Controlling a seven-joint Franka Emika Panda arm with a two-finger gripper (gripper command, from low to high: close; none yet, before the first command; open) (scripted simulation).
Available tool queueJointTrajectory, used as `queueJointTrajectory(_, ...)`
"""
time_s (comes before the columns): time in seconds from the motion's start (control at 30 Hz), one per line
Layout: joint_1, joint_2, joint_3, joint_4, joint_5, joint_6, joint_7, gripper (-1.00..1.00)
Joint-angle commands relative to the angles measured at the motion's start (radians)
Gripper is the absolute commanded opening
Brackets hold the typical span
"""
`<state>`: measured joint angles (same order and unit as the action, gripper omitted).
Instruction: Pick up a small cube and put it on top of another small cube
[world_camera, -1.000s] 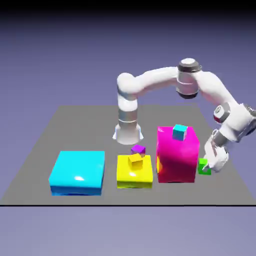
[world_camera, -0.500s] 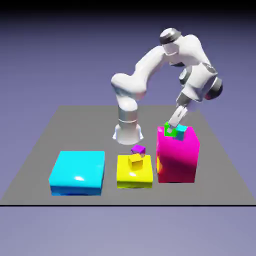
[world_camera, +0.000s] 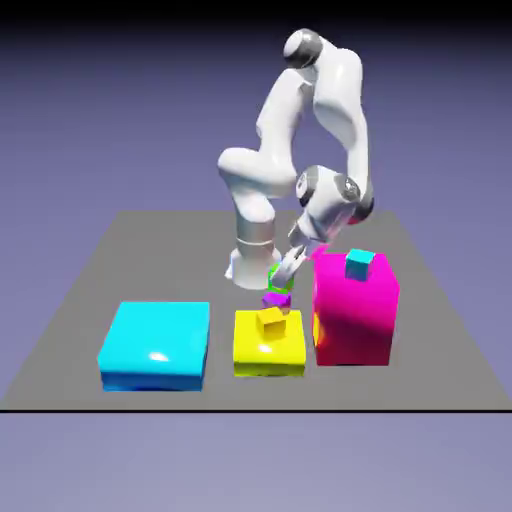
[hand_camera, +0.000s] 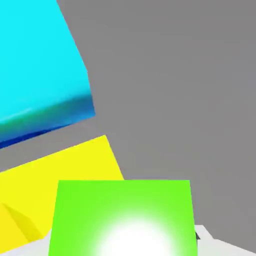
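The tiny green cube (world_camera: 275, 275) is held in my shut gripper (world_camera: 282, 279), mostly hidden by the fingers in the exterior view. It sits directly over the tiny purple cube (world_camera: 277, 299), which stands behind the yellow block (world_camera: 268, 345). Whether the two cubes touch I cannot tell. In the hand view the green cube (hand_camera: 124, 217) fills the bottom middle and covers the finger tips; the purple cube is hidden beneath it.
A tiny orange-yellow cube (world_camera: 271, 320) rests on the yellow block. A tall magenta block (world_camera: 355, 315) with a tiny teal cube (world_camera: 360, 264) on top stands close to the gripper's right. A flat cyan block (world_camera: 155, 345) lies at the left. The hand view shows the cyan block (hand_camera: 40, 65) and yellow block (hand_camera: 65, 170).
The arm has lifted the green cube from the table beside the magenta block, swung it over that block and lowered it toward the exterior view's left, above the purple cube.
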<state>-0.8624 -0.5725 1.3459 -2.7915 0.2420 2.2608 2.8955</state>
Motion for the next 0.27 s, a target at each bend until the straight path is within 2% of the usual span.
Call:
queueJointTrajectory(0.0, 0.0, 0.0, 0.0, 0.0, 0.002, -0.001, -0.001, 1.0)
queueJointTrajectory(0.23, 0.159, -0.095, -0.188, 0.095, -0.011, -0.226, -0.032, 1.0)
